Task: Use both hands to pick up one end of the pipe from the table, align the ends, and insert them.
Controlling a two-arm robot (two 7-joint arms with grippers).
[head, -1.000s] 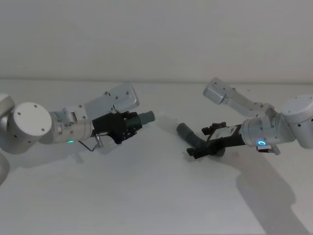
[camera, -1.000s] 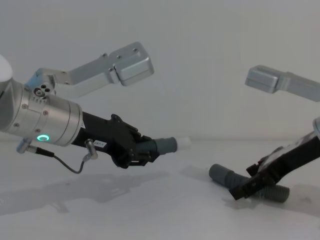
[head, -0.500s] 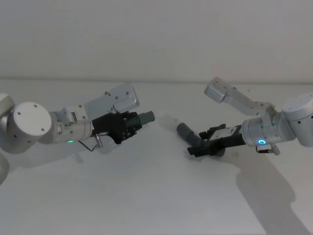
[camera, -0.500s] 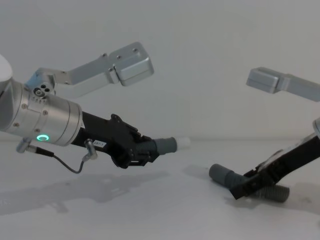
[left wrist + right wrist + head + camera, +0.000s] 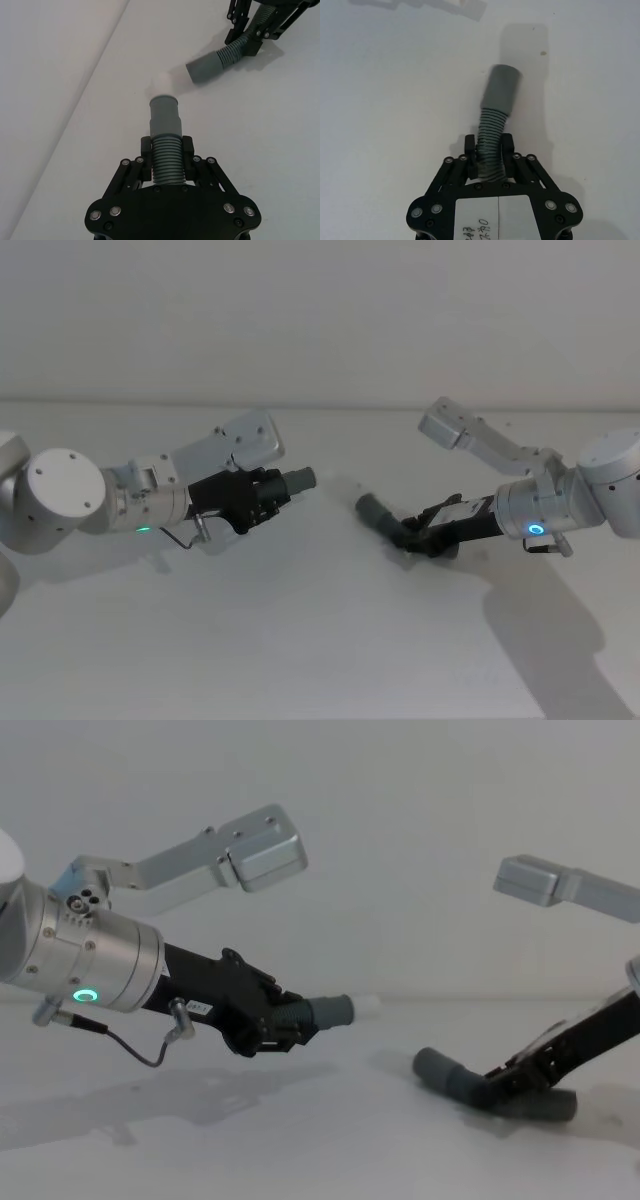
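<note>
My left gripper (image 5: 264,497) hangs above the table (image 5: 300,640), shut on a ribbed grey pipe piece (image 5: 166,145). That piece's smooth cuff end (image 5: 300,479) sticks out toward the right. The other pipe piece (image 5: 385,517) lies on the table right of centre, its cuff end (image 5: 437,1069) pointing back at the left one. My right gripper (image 5: 417,538) is low on the table with its fingers (image 5: 470,145) pressed against the ribbed part (image 5: 490,135), just behind the cuff (image 5: 502,86). A wide gap separates the two cuffs (image 5: 206,67).
White table all around, with a pale wall behind it. Each arm's silver elbow link (image 5: 215,858) rises behind its gripper. A thin cable (image 5: 140,1050) loops under the left wrist.
The right gripper has dropped lower and drawn its fingers in around the pipe piece on the table. The left arm and its piece have stayed put.
</note>
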